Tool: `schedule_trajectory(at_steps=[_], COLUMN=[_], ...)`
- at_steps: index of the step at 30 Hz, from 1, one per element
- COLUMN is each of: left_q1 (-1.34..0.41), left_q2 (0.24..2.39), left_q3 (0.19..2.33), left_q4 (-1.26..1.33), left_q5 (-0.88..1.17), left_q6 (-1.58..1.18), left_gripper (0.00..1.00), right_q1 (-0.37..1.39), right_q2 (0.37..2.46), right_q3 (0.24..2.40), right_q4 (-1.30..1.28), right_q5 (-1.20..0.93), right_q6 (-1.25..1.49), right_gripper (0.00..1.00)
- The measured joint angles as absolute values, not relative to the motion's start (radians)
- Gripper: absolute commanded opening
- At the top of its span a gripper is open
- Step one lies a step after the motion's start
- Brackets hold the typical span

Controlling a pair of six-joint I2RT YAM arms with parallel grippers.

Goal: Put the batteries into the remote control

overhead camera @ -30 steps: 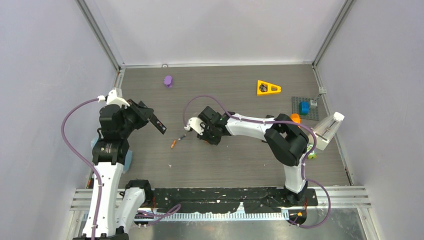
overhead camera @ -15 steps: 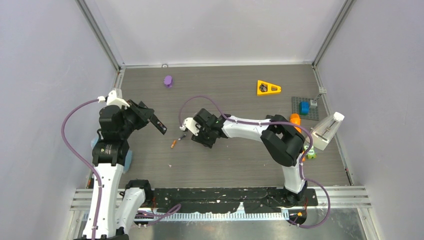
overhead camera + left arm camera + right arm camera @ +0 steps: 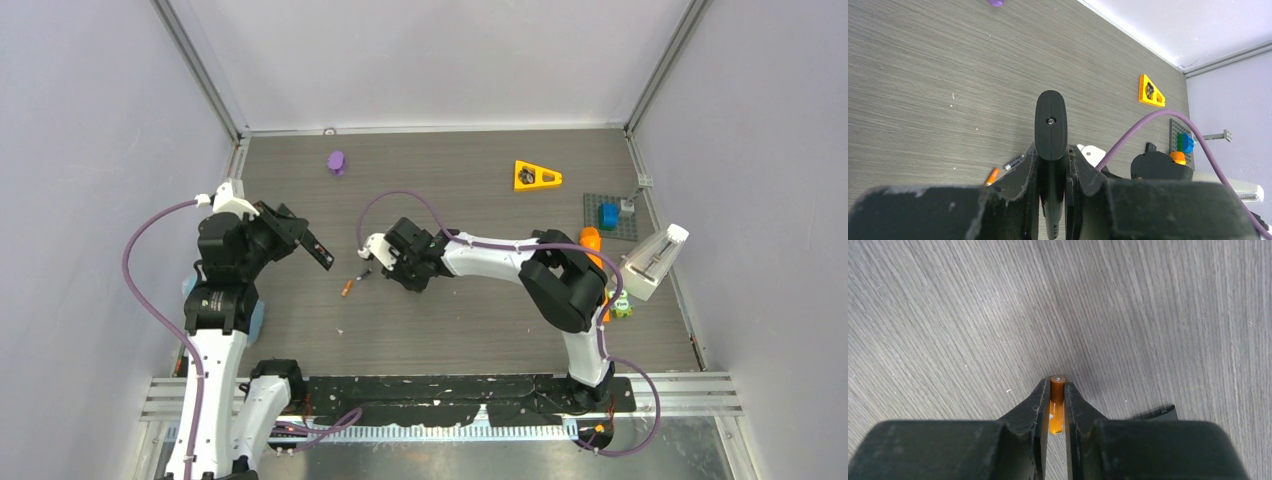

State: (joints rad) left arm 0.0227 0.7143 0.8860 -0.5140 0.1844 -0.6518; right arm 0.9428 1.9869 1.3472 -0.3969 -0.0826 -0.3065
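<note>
My left gripper [image 3: 298,236] is shut on the black remote control [image 3: 318,249], which sticks out past its fingertips toward the table's middle; in the left wrist view the remote control [image 3: 1050,122] stands edge-on between the fingers [image 3: 1024,170]. My right gripper [image 3: 1057,390] points down at the table and is shut on an orange battery [image 3: 1056,401], whose tip pokes beyond the fingertips. From above, the right gripper [image 3: 402,272] hides that battery. Two more batteries lie just to its left: an orange one [image 3: 346,288] and a dark grey one [image 3: 363,275].
A purple object [image 3: 337,161] sits at the back left and a yellow wedge [image 3: 537,176] at the back right. A grey baseplate [image 3: 625,226] with a blue brick [image 3: 608,214] lies at the right edge, near an orange piece [image 3: 590,237] and a white block [image 3: 655,262].
The right arm has shifted slightly left. The left arm and the two loose batteries have not moved.
</note>
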Motion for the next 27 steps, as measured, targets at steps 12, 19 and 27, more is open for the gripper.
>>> schedule_trajectory(at_steps=[12, 19, 27], left_q1=[0.026, 0.027, -0.04], left_q2=[0.706, 0.742, 0.782], left_q3=[0.862, 0.794, 0.722], left_q4=[-0.459, -0.17, 0.146], left_q5=[0.262, 0.495, 0.581], left_q6=[-0.709, -0.872, -1.176], left_gripper=[0.0, 0.0, 0.0], right_q1=[0.85, 0.754, 0.83], right_q2=[1.933, 1.591, 1.314], right_q3=[1.341, 1.322, 1.346], right_q4=[-0.399, -0.319, -0.186], right_q5=[-0.115, -0.121, -0.133], right_q6=[-0.139, 0.033, 0.197], right_gripper=[0.07, 0.09, 0.08])
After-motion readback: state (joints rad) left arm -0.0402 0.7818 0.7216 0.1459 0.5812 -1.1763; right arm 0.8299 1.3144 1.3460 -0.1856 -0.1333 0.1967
